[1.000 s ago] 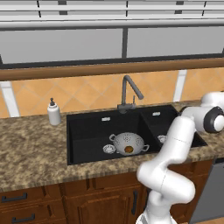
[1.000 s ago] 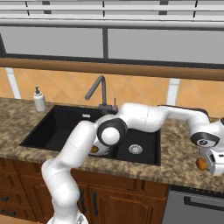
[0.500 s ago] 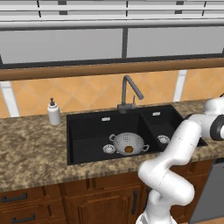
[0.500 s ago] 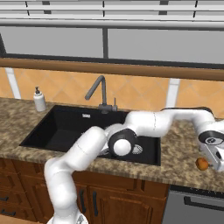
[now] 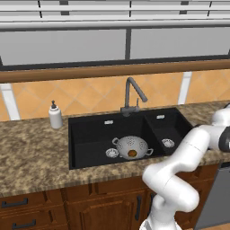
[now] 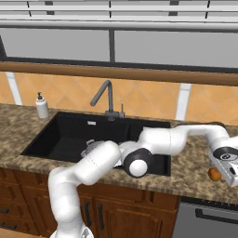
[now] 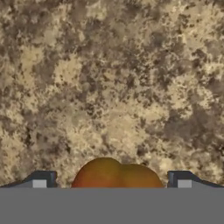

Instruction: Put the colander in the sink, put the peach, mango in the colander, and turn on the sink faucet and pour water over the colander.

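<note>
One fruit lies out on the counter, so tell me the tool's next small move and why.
Probably ease the tool slightly lower over the orange fruit on the granite counter, then close. The fruit sits centred between the wide-open fingertips, which seem not yet down around it. The colander waits in the sink.

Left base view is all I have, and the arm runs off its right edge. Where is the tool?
Observer: The tool hangs over the granite counter, to the right of the sink.
Operator: Anything under it?
Observer: An orange fruit lies on the counter. In the hand view it sits between the fingertips. I can't tell whether it is the peach or the mango.
Operator: Is it gripped?
Observer: No, the jaws stand wide open on either side of it.
</note>
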